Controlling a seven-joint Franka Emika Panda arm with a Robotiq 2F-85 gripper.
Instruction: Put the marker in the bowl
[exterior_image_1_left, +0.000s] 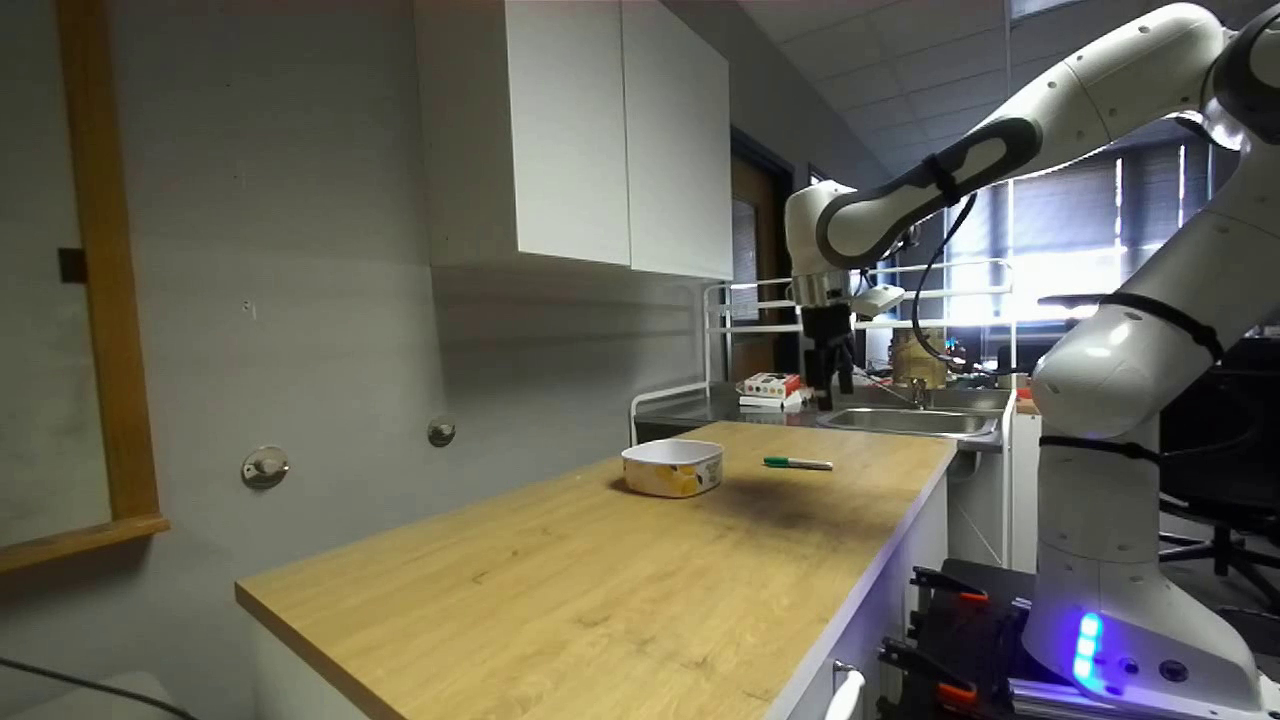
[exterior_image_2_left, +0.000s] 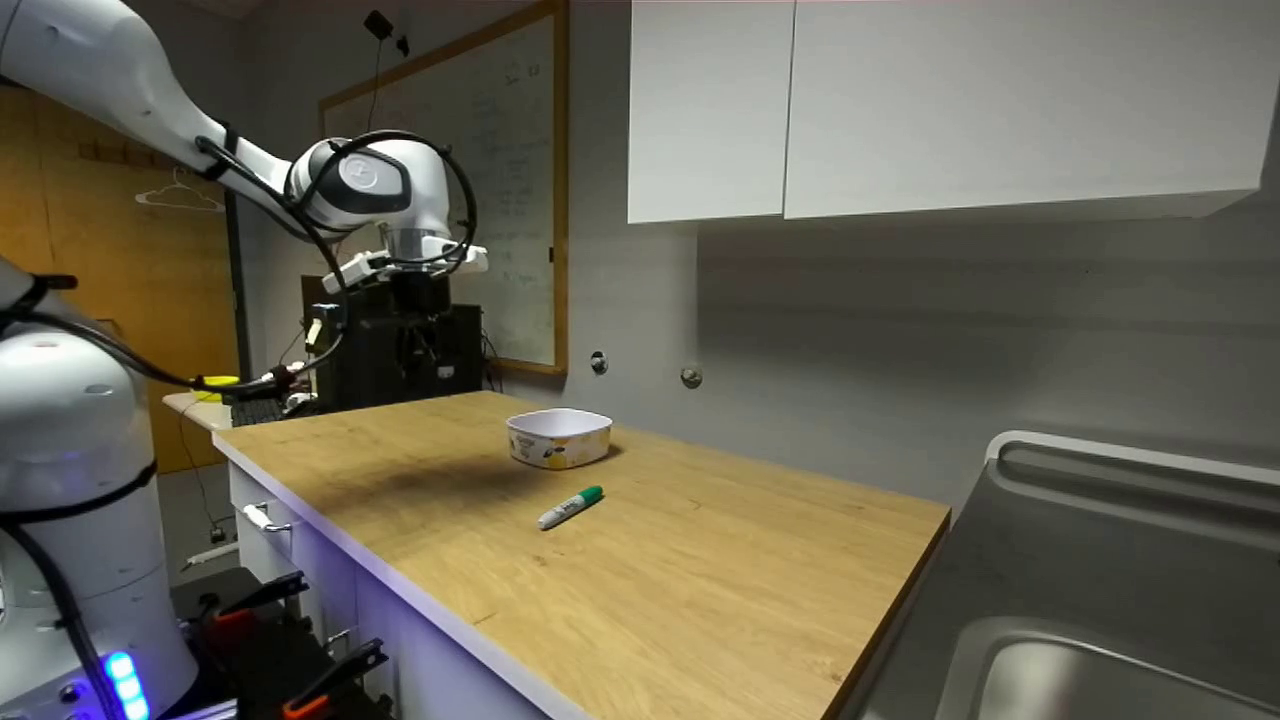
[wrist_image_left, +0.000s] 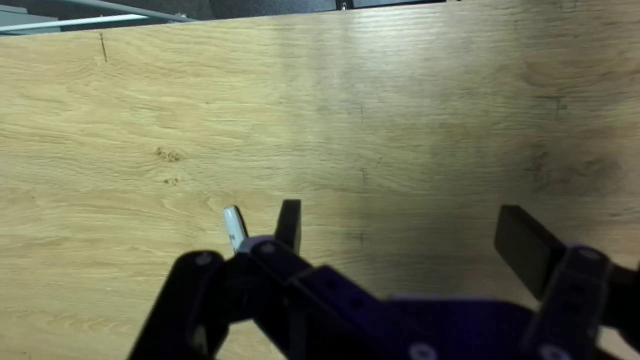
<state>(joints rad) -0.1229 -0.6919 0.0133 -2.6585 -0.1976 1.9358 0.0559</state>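
The marker has a grey-white barrel and a green cap. It lies on the wooden counter in both exterior views (exterior_image_1_left: 797, 463) (exterior_image_2_left: 570, 508). In the wrist view only its pale barrel end (wrist_image_left: 233, 225) shows, left of the left finger; the rest is hidden behind the finger. The bowl is low, white inside, with a yellow-patterned outside. It stands upright beside the marker in both exterior views (exterior_image_1_left: 673, 477) (exterior_image_2_left: 560, 447); it is out of the wrist view. My gripper (wrist_image_left: 400, 220) is open and empty, raised above the counter. It also shows in both exterior views (exterior_image_1_left: 834, 392) (exterior_image_2_left: 420, 350).
The wooden counter (exterior_image_1_left: 560, 580) ends at a front edge near the robot base. White wall cabinets (exterior_image_2_left: 960, 110) hang above it. A metal sink (exterior_image_1_left: 905, 421) and a white rack (exterior_image_1_left: 708, 340) stand at one end. Small boxes (exterior_image_1_left: 770, 388) lie by the sink.
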